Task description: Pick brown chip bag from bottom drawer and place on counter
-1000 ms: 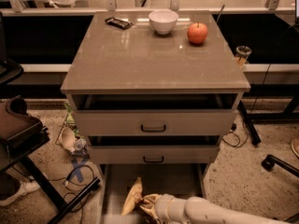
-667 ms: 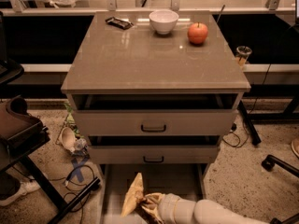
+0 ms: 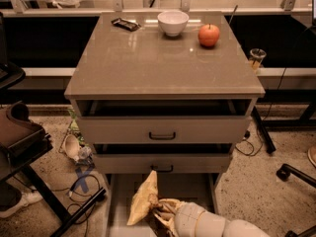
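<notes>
The bottom drawer (image 3: pixel 193 187) is pulled out at the foot of the cabinet and shows its pale floor. My gripper (image 3: pixel 161 212) reaches into it from the lower right on a white arm. It is shut on the brown chip bag (image 3: pixel 143 197), which stands tilted with its tan-yellow end pointing up, just below the middle drawer's front. The bag's dark body is mostly hidden behind the gripper. The counter (image 3: pixel 158 63) is the glossy grey-beige cabinet top above.
On the counter's far edge stand a white bowl (image 3: pixel 173 21), a red apple (image 3: pixel 209 34) and a small dark wrapped bar (image 3: pixel 125 23). The two upper drawers (image 3: pixel 163 130) stand slightly open. A black stand (image 3: pixel 29 147) and cables are at the left, a chair base (image 3: pixel 296 174) at the right.
The gripper and the chip bag have risen a lot and shifted left inside the bottom drawer. The bag's tan end now stands higher, close to the middle drawer's front.
</notes>
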Motion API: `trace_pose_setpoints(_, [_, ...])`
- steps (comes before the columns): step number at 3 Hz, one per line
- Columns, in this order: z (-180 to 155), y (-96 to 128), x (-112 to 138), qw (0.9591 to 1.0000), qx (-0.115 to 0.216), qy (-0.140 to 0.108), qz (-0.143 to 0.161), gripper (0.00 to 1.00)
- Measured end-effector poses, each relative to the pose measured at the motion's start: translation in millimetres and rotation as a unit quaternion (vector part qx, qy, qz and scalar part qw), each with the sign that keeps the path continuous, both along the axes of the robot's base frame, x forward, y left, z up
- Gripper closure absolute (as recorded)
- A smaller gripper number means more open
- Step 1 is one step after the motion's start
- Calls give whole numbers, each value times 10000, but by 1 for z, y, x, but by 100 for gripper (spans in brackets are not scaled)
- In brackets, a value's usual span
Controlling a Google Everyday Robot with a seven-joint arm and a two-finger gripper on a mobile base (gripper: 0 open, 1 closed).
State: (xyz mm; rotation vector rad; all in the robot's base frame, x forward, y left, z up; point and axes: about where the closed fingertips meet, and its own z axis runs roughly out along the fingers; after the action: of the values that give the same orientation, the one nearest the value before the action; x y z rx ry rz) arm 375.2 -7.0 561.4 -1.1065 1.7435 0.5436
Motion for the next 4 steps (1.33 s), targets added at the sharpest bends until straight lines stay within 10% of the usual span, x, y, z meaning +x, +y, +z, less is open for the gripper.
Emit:
trace_pose_setpoints(2, [39,-3,23,9994,262,-84,-217,100])
trace_pose_setpoints(4, [209,-26,93,9932,707,-53,-920,100])
